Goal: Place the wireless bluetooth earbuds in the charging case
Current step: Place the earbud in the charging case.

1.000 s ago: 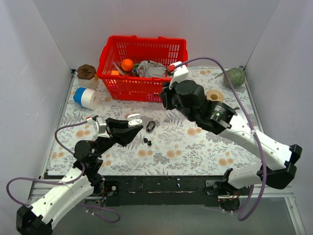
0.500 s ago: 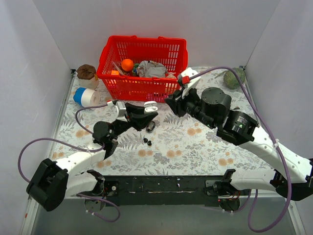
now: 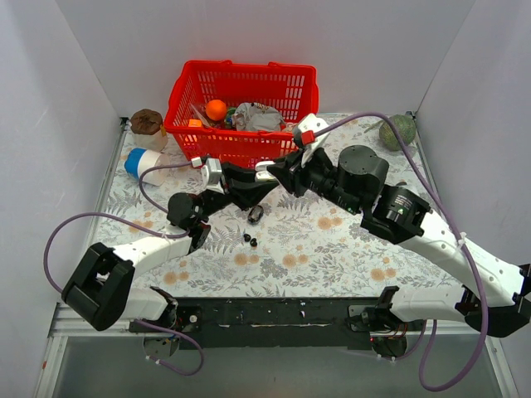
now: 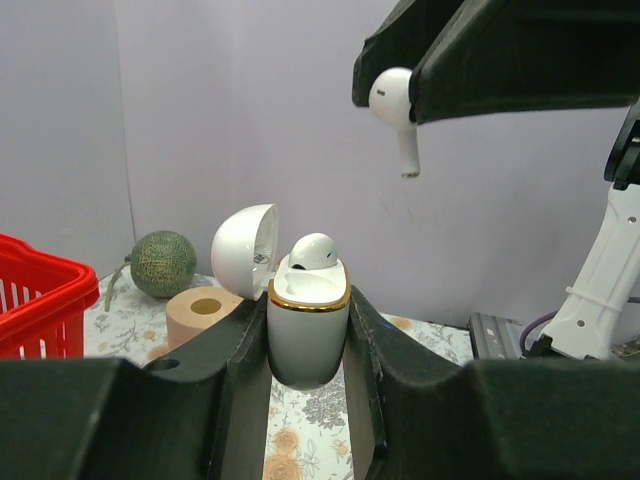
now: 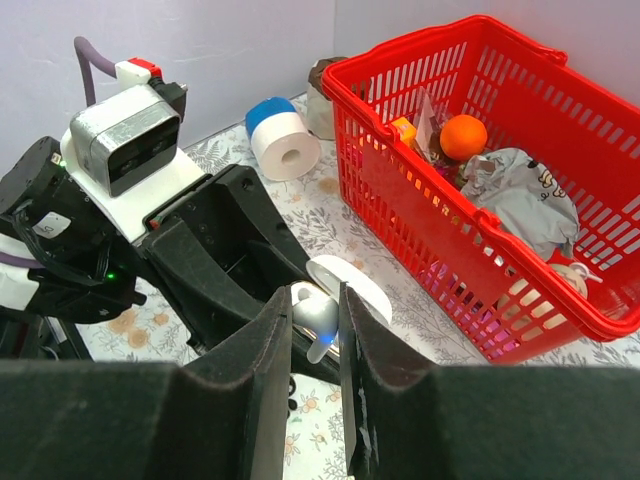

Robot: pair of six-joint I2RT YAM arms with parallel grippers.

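Observation:
My left gripper is shut on a white charging case with a gold rim, held upright with its lid open. One white earbud sits in the case. My right gripper is shut on a second white earbud, stem down, just above and to the right of the case in the left wrist view. In the top view both grippers meet in front of the basket, left and right. Two black earbuds lie on the table beside a small black case.
A red basket with an orange ball and other items stands at the back. A blue-and-white roll and a brown jar are at the back left. A green ball is at the back right, a tan roll near it.
My left gripper has carried the case farther from me and to the right, toward the basket. My right gripper has risen a little with the white earbud, now just above the case.

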